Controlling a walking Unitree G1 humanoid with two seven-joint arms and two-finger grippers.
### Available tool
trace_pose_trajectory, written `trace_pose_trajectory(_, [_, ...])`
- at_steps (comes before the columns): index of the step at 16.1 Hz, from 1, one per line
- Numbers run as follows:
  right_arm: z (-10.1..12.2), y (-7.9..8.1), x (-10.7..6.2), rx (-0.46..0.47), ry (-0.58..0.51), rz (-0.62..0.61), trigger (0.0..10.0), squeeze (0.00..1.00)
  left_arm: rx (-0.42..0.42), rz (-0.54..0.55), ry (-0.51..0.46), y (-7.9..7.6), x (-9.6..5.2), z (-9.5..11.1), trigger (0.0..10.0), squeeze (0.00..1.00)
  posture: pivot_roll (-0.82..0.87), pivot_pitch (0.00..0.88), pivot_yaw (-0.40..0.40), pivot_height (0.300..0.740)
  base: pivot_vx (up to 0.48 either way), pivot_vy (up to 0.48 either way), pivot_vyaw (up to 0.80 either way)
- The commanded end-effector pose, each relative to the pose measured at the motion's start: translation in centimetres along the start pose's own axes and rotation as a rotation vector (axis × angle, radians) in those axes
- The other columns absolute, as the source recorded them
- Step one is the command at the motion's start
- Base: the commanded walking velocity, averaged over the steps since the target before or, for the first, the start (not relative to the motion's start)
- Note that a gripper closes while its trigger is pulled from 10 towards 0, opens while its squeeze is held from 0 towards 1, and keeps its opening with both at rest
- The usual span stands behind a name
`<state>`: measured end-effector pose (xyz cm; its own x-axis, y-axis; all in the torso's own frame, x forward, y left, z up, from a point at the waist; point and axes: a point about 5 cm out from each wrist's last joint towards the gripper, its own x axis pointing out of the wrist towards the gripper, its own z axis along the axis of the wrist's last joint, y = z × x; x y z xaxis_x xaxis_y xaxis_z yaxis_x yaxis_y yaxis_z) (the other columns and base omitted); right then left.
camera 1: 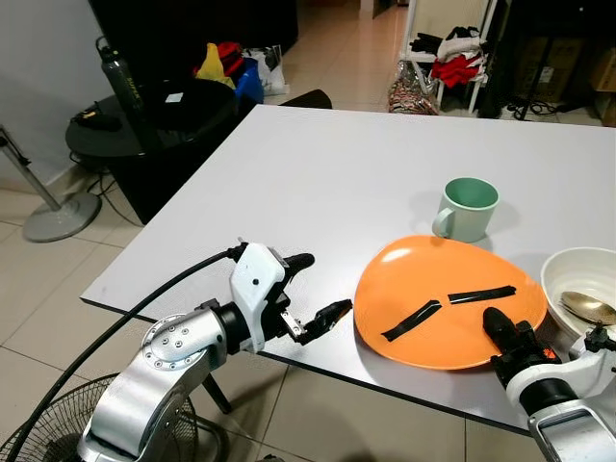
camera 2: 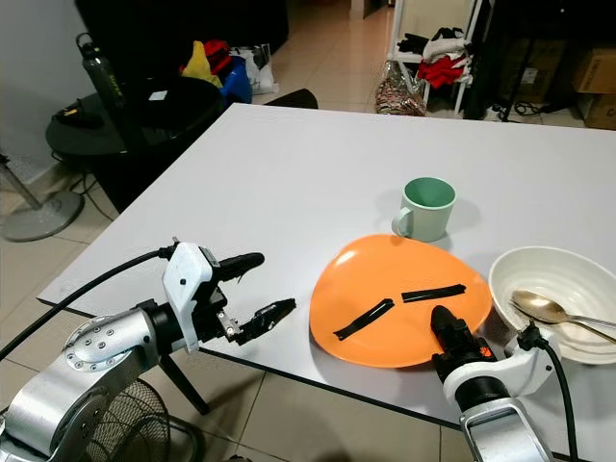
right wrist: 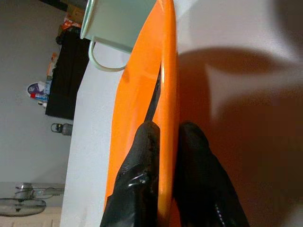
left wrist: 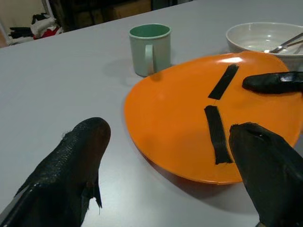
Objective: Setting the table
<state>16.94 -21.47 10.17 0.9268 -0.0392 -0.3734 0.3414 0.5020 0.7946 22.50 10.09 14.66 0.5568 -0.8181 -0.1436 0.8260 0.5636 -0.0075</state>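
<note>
Plate placement appeared to be the step in hand. Right gripper (camera 2: 450, 332) was clamped on the orange plate (camera 2: 385, 289) at its near rim; green mug (camera 2: 427, 207) just beyond, bowl (camera 2: 549, 300) beside. Left gripper (camera 1: 313, 294) hovered spread beside the plate's opposite edge. Next: slide the plate into position, then release.

The white table (camera 1: 318, 173) bears an orange plate (camera 1: 423, 279), a green mug (camera 1: 466, 209) and a white bowl (camera 1: 577, 268).

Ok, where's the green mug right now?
The green mug stands upright on the white table, just behind the orange plate, toward the robot's right.
</note>
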Motion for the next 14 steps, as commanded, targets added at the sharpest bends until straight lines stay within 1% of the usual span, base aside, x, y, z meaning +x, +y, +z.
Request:
trace_pose_trajectory(1, [-0.2, -1.5, 0.0, 0.019, 0.001, -0.108, 10.0, 0.0, 0.01, -0.043, -0.008, -0.5, -0.2, 0.3, 10.0, 0.0, -0.01, 0.0, 0.116, 0.74, 0.0, 0.0, 0.0])
trace_pose_trajectory(2, [-0.1, -1.7, 0.0, 0.029, -0.01, -0.12, 10.0, 0.0, 0.001, -0.083, -0.01, -1.0, -0.2, 0.4, 10.0, 0.0, -0.01, 0.0, 0.115, 0.74, 0.0, 0.0, 0.0])
trace_pose_trajectory(3, [0.0, -2.0, 0.0, 0.027, -0.016, -0.138, 10.0, 0.17, -0.006, -0.116, -0.005, -1.4, -0.2, 0.3, 10.0, 0.0, -0.01, 0.0, 0.114, 0.74, 0.0, 0.0, 0.0])
trace_pose_trajectory(4, [0.1, -2.1, -0.1, 0.026, -0.017, -0.145, 10.0, 0.18, -0.006, -0.124, 0.001, -1.5, -0.3, 0.3, 10.0, 0.0, -0.01, 0.0, 0.114, 0.74, 0.0, 0.0, 0.0])
trace_pose_trajectory(5, [0.1, -2.4, -0.1, 0.023, -0.018, -0.16, 10.0, 0.47, -0.009, -0.132, 0.015, -1.6, -0.3, 0.0, 10.0, 0.0, -0.02, 0.0, 0.113, 0.74, 0.0, 0.0, 0.0])
trace_pose_trajectory(6, [0.1, -2.4, -0.1, 0.023, -0.017, -0.162, 10.0, 0.47, -0.012, -0.134, 0.016, -1.6, -0.3, 0.0, 10.0, 0.0, -0.02, 0.0, 0.113, 0.74, 0.0, 0.0, 0.0])
trace_pose_trajectory(7, [0.1, -2.5, -0.2, 0.02, -0.016, -0.165, 10.0, 0.84, -0.023, -0.149, 0.018, -1.7, -0.4, 0.0, 10.0, 0.0, -0.02, 0.0, 0.113, 0.74, 0.0, 0.0, 0.0])
trace_pose_trajectory(8, [0.2, -2.5, -0.2, 0.013, -0.015, -0.169, 10.0, 1.0, -0.031, -0.165, 0.023, -1.7, -0.5, -0.1, 10.0, 0.0, -0.02, 0.0, 0.113, 0.74, 0.0, 0.0, 0.0])
trace_pose_trajectory(10, [0.2, -2.6, -0.4, 0.006, -0.013, -0.171, 10.0, 1.0, -0.036, -0.169, 0.027, -1.6, -0.6, -0.1, 10.0, 0.0, -0.03, 0.0, 0.112, 0.74, 0.0, 0.0, 0.0])
trace_pose_trajectory(12, [0.3, -2.5, -0.6, -0.027, 0.008, -0.163, 10.0, 1.0, -0.044, -0.177, 0.029, -1.5, -0.6, -0.1, 10.0, 0.0, -0.03, 0.0, 0.11, 0.74, 0.0, 0.0, 0.0])
trace_pose_trajectory(14, [0.6, -2.1, -1.2, -0.123, 0.048, -0.149, 10.0, 1.0, -0.059, -0.201, 0.039, -1.5, -0.8, -0.1, 10.0, 0.0, -0.04, 0.0, 0.108, 0.74, 0.0, 0.0, 0.0])
